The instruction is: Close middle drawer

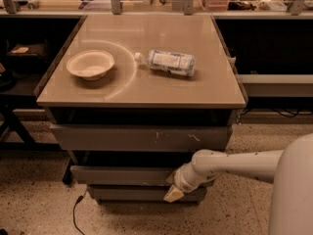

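The middle drawer (122,175) is the mid-sized plain grey front in the cabinet under the tan table top. It sits below the taller scratched front (142,138) and above the narrowest front (137,194). A dark gap shows above it. My gripper (173,192) reaches in from the right on a white arm (234,164). It lies against the right end of the middle drawer's front, at its lower edge. Its pale tip overlaps the top of the lowest front.
On the table top (215,89) stand a white bowl (90,64) at the left and a plastic bottle (168,62) lying on its side. A black cable (76,212) runs on the speckled floor at the lower left. Dark shelving stands on both sides.
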